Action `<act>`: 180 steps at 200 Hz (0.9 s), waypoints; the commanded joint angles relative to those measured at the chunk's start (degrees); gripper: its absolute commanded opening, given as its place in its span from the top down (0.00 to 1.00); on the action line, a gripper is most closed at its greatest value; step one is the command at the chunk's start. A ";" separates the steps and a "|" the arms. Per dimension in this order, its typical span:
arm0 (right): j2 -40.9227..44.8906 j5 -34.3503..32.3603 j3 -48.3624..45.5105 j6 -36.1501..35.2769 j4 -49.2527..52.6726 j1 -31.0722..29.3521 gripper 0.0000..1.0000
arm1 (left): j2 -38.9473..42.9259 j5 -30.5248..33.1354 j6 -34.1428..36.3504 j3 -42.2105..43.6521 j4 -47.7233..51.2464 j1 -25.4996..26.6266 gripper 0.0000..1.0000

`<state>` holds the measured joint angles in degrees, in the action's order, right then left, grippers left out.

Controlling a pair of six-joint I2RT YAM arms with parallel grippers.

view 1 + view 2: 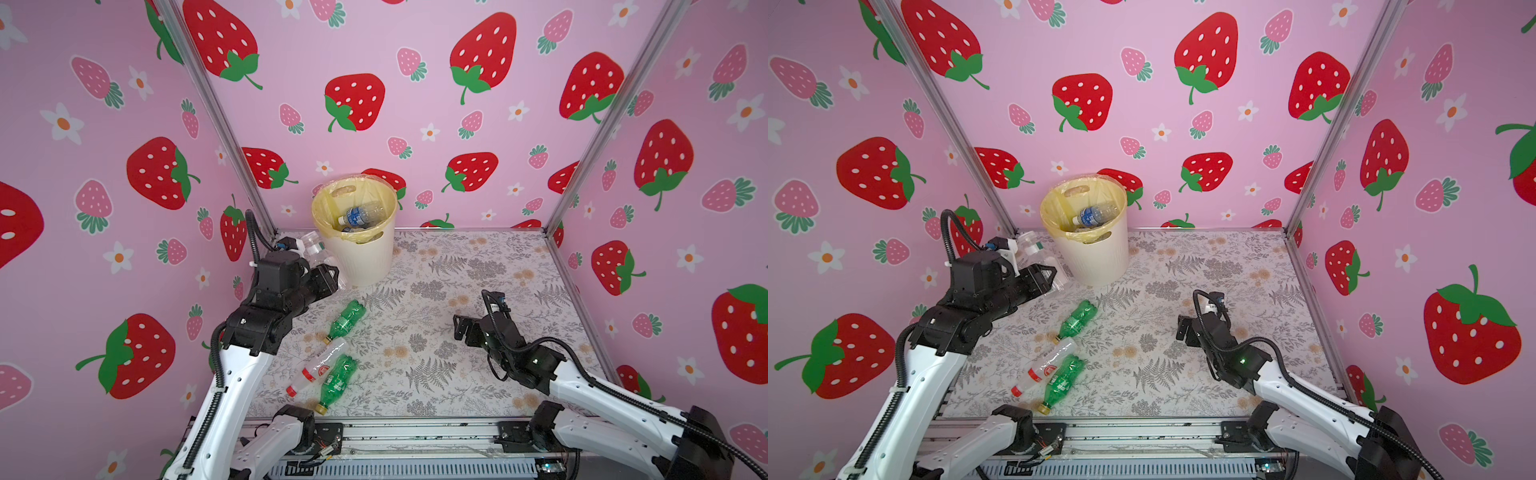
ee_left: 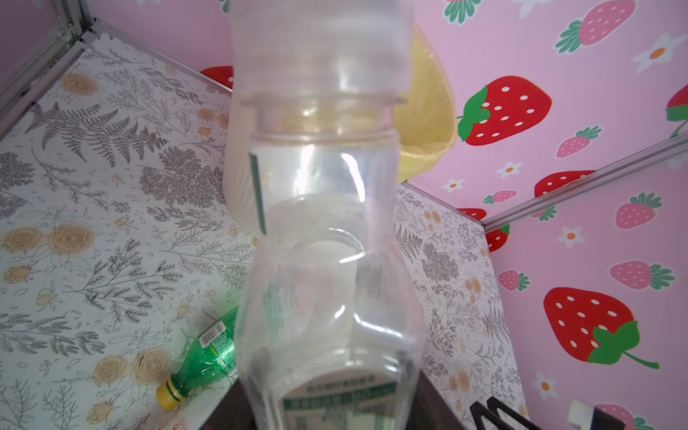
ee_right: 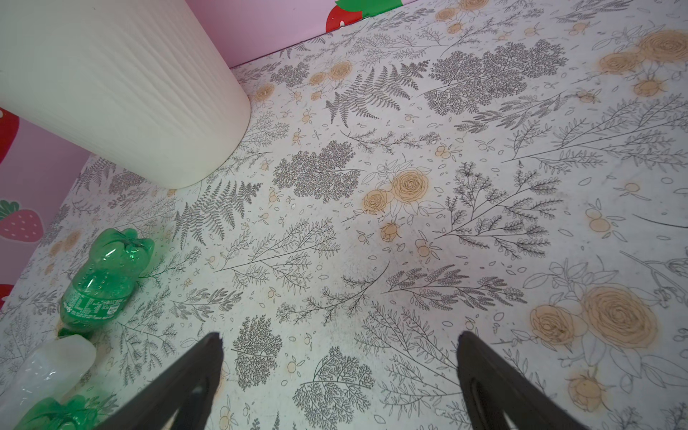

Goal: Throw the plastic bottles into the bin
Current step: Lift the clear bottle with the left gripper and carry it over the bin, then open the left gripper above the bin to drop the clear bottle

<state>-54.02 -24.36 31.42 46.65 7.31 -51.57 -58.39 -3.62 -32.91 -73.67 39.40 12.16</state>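
L gripper (image 1: 330, 274) clamped on clear bottle (image 2: 327, 260) beside bin (image 1: 368, 259) – not over rim yet. I see blue-label bottle (image 1: 360, 215) already in. Left on table (image 1: 457, 270): far green bottle (image 1: 347, 316), red-label bottle (image 1: 318, 365), near green bottle (image 1: 338, 380). R gripper (image 3: 339, 335) wide open, empty.

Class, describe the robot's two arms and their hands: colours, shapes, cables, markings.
The left arm and right arm are white shells joined by black joint housings. A black corrugated cable loops along each. The left hand and right hand are black, with flat tapering fingers that have triangular cut-outs. A small green light glows on the right arm.
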 commanded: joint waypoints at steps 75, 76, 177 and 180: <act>-0.47 0.80 1.79 0.29 -0.08 0.29 0.01 | -45.00 -1.19 -1.99 -60.91 13.60 -4.02 0.20; -0.38 0.80 1.84 0.33 -0.05 0.27 0.01 | -45.51 -1.25 -2.03 -61.78 14.04 -4.13 0.20; -0.93 1.34 2.72 0.54 0.80 0.30 0.01 | -34.05 -7.25 -1.30 -53.68 7.12 -6.26 0.01; -1.20 1.50 2.75 0.52 0.66 0.33 0.01 | -33.52 -7.35 -1.14 -53.21 7.17 -6.27 0.01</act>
<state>-53.65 -23.31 31.92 46.63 7.79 -51.46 -96.47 -9.96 -34.74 -129.60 49.65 6.04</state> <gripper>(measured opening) 0.993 0.990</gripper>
